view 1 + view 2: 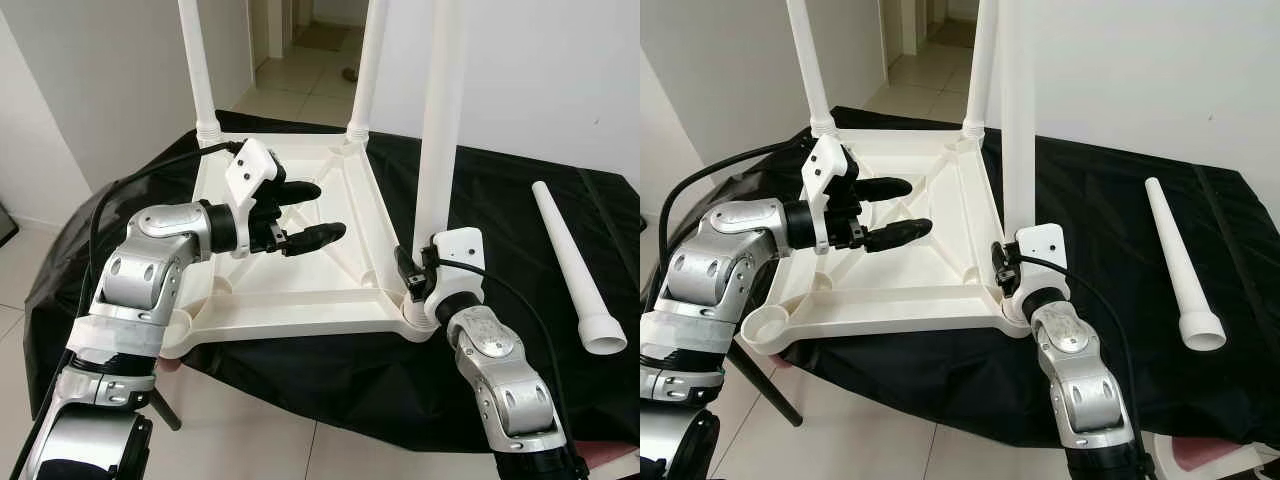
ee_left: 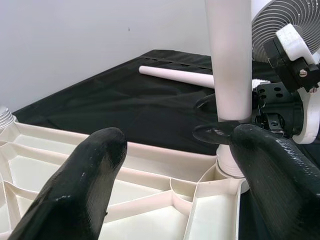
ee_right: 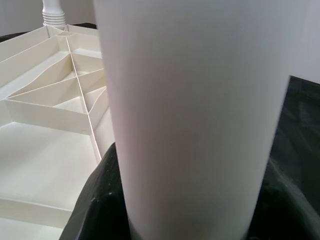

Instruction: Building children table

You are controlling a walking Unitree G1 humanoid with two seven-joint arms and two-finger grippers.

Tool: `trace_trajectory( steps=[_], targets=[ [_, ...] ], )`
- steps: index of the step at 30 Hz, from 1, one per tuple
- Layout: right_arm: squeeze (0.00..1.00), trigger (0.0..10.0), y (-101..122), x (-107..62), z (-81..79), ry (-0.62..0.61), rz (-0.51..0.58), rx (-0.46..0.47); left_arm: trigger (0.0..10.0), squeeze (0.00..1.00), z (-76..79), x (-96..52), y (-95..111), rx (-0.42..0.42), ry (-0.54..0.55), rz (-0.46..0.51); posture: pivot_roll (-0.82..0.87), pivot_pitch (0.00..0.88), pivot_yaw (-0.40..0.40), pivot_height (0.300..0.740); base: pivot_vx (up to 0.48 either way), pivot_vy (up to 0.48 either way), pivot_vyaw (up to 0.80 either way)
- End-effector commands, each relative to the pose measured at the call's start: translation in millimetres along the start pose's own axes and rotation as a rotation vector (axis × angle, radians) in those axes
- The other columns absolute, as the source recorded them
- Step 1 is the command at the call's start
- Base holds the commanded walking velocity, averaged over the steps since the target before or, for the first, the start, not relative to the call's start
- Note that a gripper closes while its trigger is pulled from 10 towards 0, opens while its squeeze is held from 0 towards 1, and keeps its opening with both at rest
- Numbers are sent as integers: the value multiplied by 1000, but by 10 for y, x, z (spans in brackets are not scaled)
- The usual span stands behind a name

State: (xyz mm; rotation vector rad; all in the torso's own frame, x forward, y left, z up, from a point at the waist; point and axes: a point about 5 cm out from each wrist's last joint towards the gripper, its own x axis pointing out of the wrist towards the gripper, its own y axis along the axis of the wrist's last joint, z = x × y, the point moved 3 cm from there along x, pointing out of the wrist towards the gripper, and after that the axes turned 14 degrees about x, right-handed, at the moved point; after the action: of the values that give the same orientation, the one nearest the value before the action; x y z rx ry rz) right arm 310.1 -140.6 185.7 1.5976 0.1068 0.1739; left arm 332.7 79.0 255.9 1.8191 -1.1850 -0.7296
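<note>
Right gripper [image 1: 410, 272] clamped on leg [image 1: 438, 140]

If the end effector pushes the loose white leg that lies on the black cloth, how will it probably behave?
The loose white leg is a round tapered tube lying flat on the black cloth, so it would probably roll, curving toward its narrow end. It looks like hollow plastic, open at the wide end, so likely light and stiff. Its smooth surface may slip in a loose grip.

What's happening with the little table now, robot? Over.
Right gripper shut on third leg, seated at near right corner. Left gripper open above upturned tabletop. Fourth leg loose on black cloth, near left socket empty. Nothing blocking.
</note>
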Motion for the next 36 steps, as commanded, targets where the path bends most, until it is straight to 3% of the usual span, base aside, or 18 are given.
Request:
trace_trajectory(
  steps=[1, 18, 19, 20, 21, 23, 36],
  targets=[
    [0, 10000, 291, -75, -59, 66, 293, -30, 10000, 0, -208, -34, -67, 3, 266, -82, -130, 137, 108, 740, 0, 0, 0],
    [0, 10000, 291, -75, -59, 66, 293, -30, 10000, 0, -208, -34, -67, 3, 266, -82, -130, 137, 108, 740, 0, 0, 0],
    [0, 10000, 303, -69, -67, 69, 287, -29, 10000, 0, -244, -50, -85, -8, 302, -92, -128, 0, 0, 740, 0, 0, 0],
    [0, 10000, 421, -16, -58, 59, 299, -39, 10000, 0, -215, -133, -357, -44, 398, -154, -147, 0, 0, 740, 0, 0, 0],
    [0, 10000, 421, -16, -58, 59, 299, -39, 10000, 0, -215, -133, -357, -44, 398, -154, -147, 0, 0, 740, 0, 0, 0],
    [0, 10000, 567, 42, -45, 46, 318, -49, 10000, 0, -123, -244, -692, -82, 497, -238, -147, 0, 0, 740, 0, 0, 0],
    [0, 10000, 608, 62, -51, 47, 322, -51, 10000, 0, -112, -269, -759, -81, 523, -255, -144, 0, 0, 740, 0, 0, 0]
  ],
)
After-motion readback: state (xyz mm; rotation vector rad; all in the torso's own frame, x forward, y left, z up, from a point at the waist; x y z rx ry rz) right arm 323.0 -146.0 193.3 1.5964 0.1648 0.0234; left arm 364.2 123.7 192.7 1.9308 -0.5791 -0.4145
